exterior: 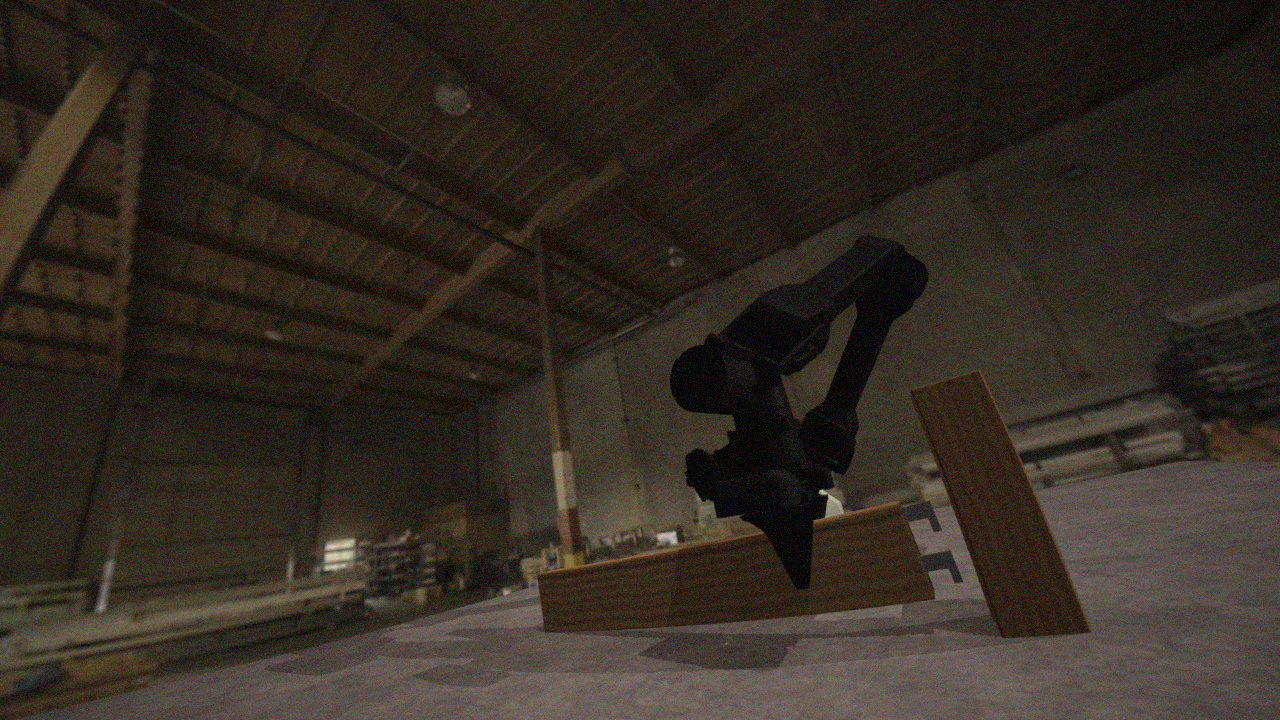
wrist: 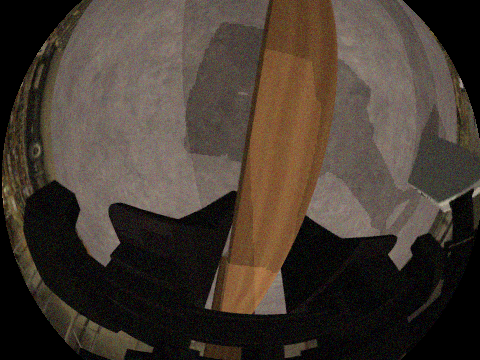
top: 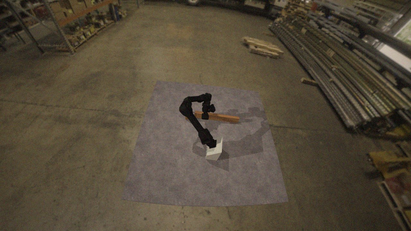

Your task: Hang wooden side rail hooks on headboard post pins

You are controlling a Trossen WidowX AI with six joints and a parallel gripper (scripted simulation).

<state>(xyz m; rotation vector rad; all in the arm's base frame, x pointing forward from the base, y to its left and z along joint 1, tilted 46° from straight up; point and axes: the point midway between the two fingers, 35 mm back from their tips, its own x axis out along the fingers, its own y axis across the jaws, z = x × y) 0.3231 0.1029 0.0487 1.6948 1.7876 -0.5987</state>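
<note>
The wooden side rail (top: 228, 118) (exterior: 617, 592) (wrist: 290, 125) stands on edge, its far end on the table and its hook end slightly raised. My gripper (top: 205, 116) (exterior: 799, 573) (wrist: 255, 199) is shut on the rail, nearer the hook end, with one finger on each side. Two dark steel hooks, an upper hook (exterior: 920, 511) and a lower hook (exterior: 939, 563), stick out of the rail's end. They point at the upright headboard post (exterior: 998, 510), with a visible gap between. The post's slot and pins are hidden. In the top view the arm covers most of the post.
The arm's base sits by a pale angular block (top: 214, 155), which shows dark at the right edge of the wrist view (wrist: 442, 167). The arm arches over the post side of the rail. A grey-purple mat (top: 172, 172) lies under everything.
</note>
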